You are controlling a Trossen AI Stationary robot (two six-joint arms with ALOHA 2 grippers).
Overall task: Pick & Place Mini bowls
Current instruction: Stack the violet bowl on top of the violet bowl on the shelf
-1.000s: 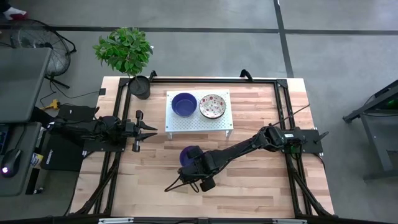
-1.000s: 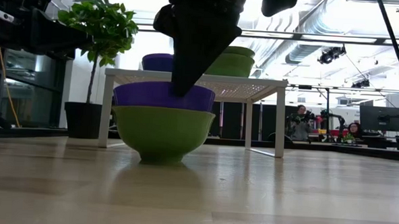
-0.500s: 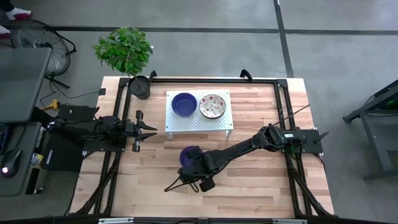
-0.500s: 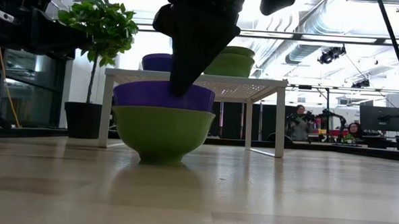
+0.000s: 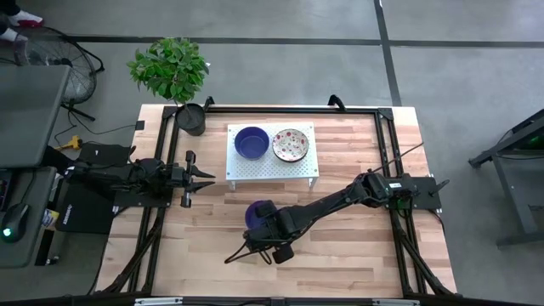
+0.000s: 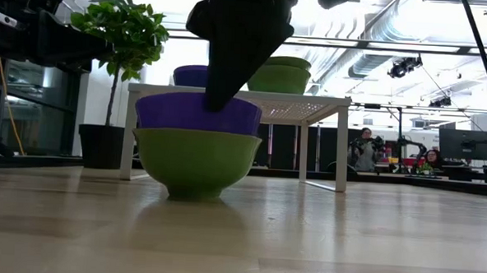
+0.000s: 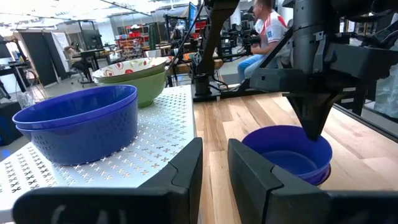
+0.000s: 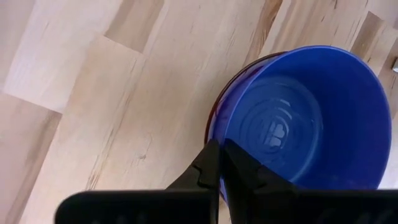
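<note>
1. Waiting to the left of the white rack (image 5: 255,168), the left gripper (image 5: 201,176) hangs above the table with its fingers a little apart and nothing between them; it has not moved in the last second.
2. On the rack stand a blue bowl (image 5: 252,142) and, just to its right, a speckled bowl (image 5: 290,144); both are where they were.
3. In front of the rack, the right gripper (image 8: 222,163) is clamped on the near rim of a second blue bowl (image 6: 197,114), one finger inside and one outside; this bowl sits nested in a green bowl (image 6: 195,161) on the table.
4. The change is small: in the low view the second blue bowl's rim now stands a touch higher and further left than half a second ago, while the green bowl's foot seems unmoved on the wood.
5. I judge that the lift has just begun and the two bowls are starting to part; the risk is the green bowl dragging along if the nesting is tight.
</note>
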